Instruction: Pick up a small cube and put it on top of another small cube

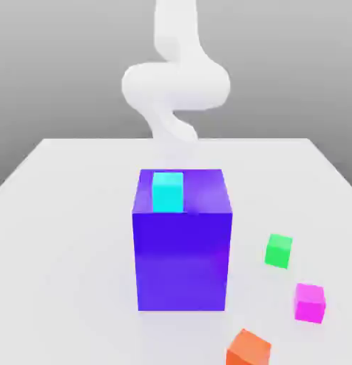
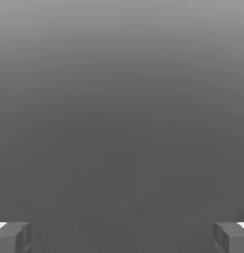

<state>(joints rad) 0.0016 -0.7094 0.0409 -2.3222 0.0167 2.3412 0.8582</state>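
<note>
Cyan cube point(image 1: 168, 192) atop blue-purple block point(image 1: 182, 261)

The orange cube point(image 1: 248, 349) is cut off by the exterior view's bottom edge.

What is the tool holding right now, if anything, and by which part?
Nothing: the tool stands open, with no cube between its fingers in the hand view.

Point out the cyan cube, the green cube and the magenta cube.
Cyan cube point(image 1: 167, 194): exterior view, front face.
Green cube point(image 1: 278, 252): exterior view, front face.
Magenta cube point(image 1: 308, 305): exterior view, front face.
</note>
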